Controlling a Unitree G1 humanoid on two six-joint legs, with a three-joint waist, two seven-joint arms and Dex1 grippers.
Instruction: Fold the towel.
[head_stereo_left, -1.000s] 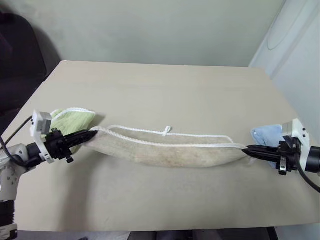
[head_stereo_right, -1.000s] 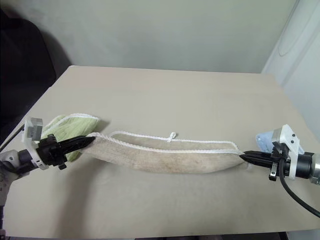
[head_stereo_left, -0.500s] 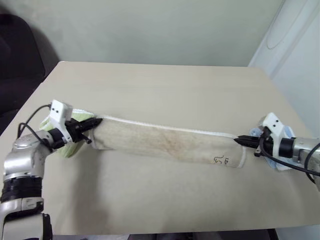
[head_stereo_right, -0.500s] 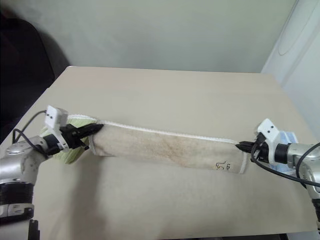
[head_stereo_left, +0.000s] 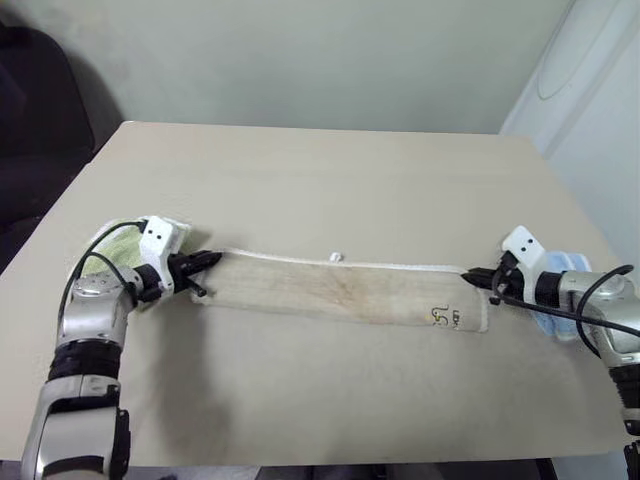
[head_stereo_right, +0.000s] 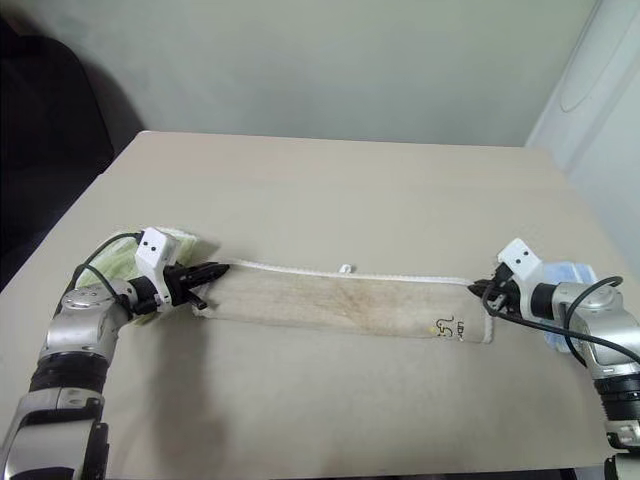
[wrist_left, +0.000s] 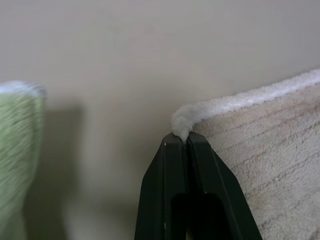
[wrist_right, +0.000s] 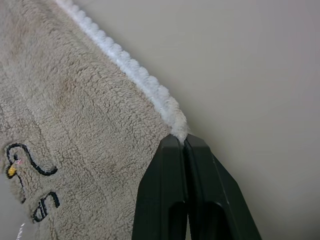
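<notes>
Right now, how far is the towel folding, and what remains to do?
Done: the towel lies on the table as a long folded strip. In hand: the left gripper and right gripper each pinch a corded far corner, jaws shut. Left: probably releasing, then folding the strip across its length.

A bare test room: plain beige table (head_stereo_left: 330, 180) against a blank wall (head_stereo_left: 300, 50).

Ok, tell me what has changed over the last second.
Both grippers, left and right, carried the towel forward and down; it went from hanging slack between them to lying flat as a folded strip on the table. Both stay clamped on its corners. The green cloth and blue cloth stayed put.
</notes>
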